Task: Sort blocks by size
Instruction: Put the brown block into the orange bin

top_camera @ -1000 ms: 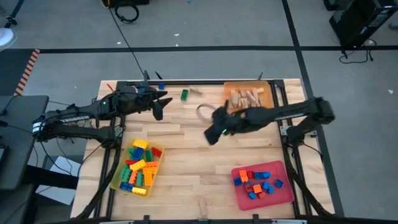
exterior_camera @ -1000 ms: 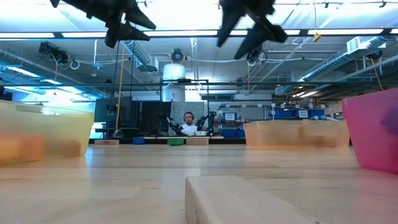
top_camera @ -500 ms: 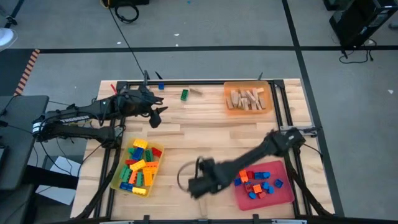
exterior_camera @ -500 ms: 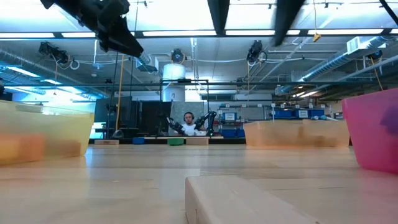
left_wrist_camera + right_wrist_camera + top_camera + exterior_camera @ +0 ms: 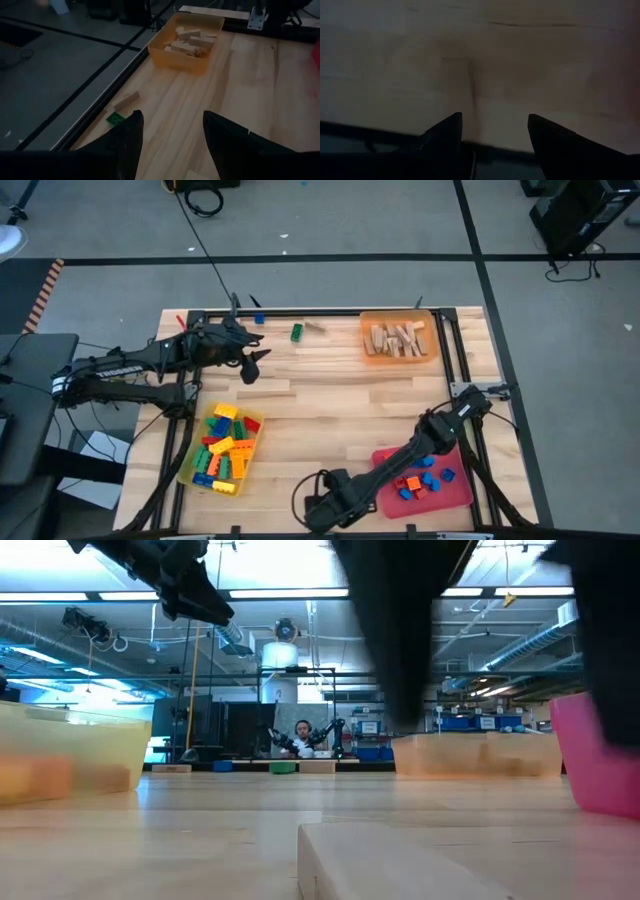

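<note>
Blocks (image 5: 222,449) show no readable writing (nor do trays); left fingers (image 5: 131,139) and right fingers (image 5: 442,135) spread, empty.

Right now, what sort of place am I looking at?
Probably a robotics lab or workshop: a pale wooden worktable with two dark robot arms, exposed ceiling pipes and strip lights, and a person at another robot station behind.

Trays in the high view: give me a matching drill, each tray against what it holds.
Column 1:
1. yellow tray
2. orange tray
3. red tray

Column 2:
a. tan wooden pieces
b. small blue and orange bricks
c. larger bricks in green, yellow, red, orange and blue

Pairs: 1-c, 2-a, 3-b
</note>
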`<state>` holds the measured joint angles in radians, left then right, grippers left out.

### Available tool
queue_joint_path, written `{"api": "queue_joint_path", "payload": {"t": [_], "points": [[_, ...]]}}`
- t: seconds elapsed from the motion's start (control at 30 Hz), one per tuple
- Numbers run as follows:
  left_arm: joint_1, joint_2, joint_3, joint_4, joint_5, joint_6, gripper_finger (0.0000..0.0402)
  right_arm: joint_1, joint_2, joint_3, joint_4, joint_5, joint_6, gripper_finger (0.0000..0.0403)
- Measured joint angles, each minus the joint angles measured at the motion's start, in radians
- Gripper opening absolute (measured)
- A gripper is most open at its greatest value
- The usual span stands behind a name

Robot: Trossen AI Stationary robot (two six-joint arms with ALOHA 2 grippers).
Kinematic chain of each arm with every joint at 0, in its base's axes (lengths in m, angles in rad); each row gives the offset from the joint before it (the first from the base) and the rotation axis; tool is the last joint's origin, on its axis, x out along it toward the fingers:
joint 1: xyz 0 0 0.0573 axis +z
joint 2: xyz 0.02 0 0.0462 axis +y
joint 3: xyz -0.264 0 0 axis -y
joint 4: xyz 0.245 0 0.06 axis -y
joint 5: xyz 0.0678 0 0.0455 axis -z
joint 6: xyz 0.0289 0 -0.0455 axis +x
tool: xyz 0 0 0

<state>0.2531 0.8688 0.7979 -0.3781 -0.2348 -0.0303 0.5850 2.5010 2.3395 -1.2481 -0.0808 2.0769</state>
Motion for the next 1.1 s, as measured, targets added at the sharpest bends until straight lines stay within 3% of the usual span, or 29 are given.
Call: {"api": "queue_joint_path", "payload": {"t": [0.67,0.83,1.0,1.1], "points": [[0.0,0.001,0.0,0.006,0.0,-0.05,0.0214,-0.018,0.091,-0.011,0.123,0.063,-0.089,0.0239],[0.0,0.001,0.0,0.006,0.0,-0.056,0.0214,-0.019,0.092,-0.013,0.111,0.06,-0.091,0.0186],[0.0,0.001,0.0,0.006,0.0,-0.055,0.0214,-0.018,0.093,-0.015,0.093,0.056,-0.091,0.0073],[0.0,0.001,0.0,0.014,0.0,-0.055,0.0214,-0.023,0.092,-0.015,0.094,0.059,-0.1,0.007]]}}
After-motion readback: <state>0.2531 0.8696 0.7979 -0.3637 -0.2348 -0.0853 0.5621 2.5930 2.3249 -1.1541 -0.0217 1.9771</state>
